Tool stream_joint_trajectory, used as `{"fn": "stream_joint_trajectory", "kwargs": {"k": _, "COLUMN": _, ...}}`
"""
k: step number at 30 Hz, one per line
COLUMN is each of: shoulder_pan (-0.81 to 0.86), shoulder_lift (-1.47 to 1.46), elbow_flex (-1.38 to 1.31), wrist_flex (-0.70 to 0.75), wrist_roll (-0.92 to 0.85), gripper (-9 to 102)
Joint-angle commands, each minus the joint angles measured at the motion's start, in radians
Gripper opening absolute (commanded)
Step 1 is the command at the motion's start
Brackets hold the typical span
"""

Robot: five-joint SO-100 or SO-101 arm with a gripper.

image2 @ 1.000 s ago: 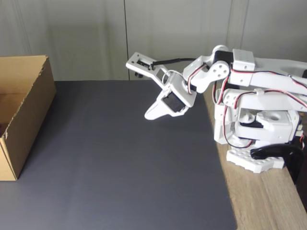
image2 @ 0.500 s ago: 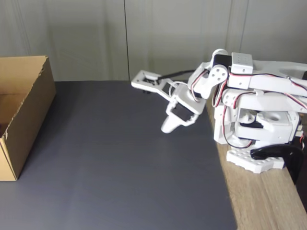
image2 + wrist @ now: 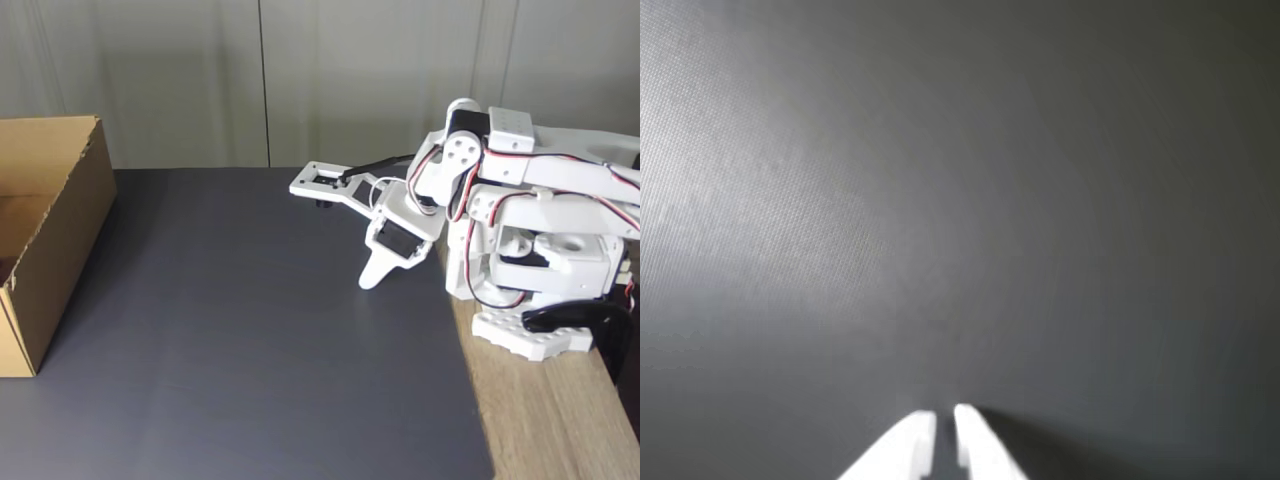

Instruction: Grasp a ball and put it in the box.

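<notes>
The brown cardboard box [image 3: 55, 235] stands at the left edge of the dark mat in the fixed view, its top open. My white gripper [image 3: 369, 281] hangs folded back close to the arm's base, its tip pointing nearly level over the mat near the mat's right edge. In the wrist view the two white fingertips [image 3: 975, 435] lie almost together, and the gripper [image 3: 945, 420] is shut with nothing between them. The ball is out of view.
A dark grey mat [image 3: 250, 350] covers most of the table. The arm's white base [image 3: 530, 300] sits on a wooden strip [image 3: 550, 420] at the right. A grey wall runs behind the table.
The arm has lowered its gripper over the last second. The gripper moved straight down to just above the mat's right edge.
</notes>
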Motion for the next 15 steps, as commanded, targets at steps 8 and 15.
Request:
{"fn": "stream_joint_trajectory", "kwargs": {"k": 8, "shoulder_pan": -0.014, "shoulder_lift": -0.011, "elbow_flex": 0.005, "wrist_flex": 0.026, "wrist_roll": 0.041, "gripper": 4}}
{"fn": "stream_joint_trajectory", "kwargs": {"k": 15, "shoulder_pan": -0.021, "shoulder_lift": -0.011, "elbow_flex": 0.005, "wrist_flex": 0.026, "wrist_roll": 0.041, "gripper": 4}}
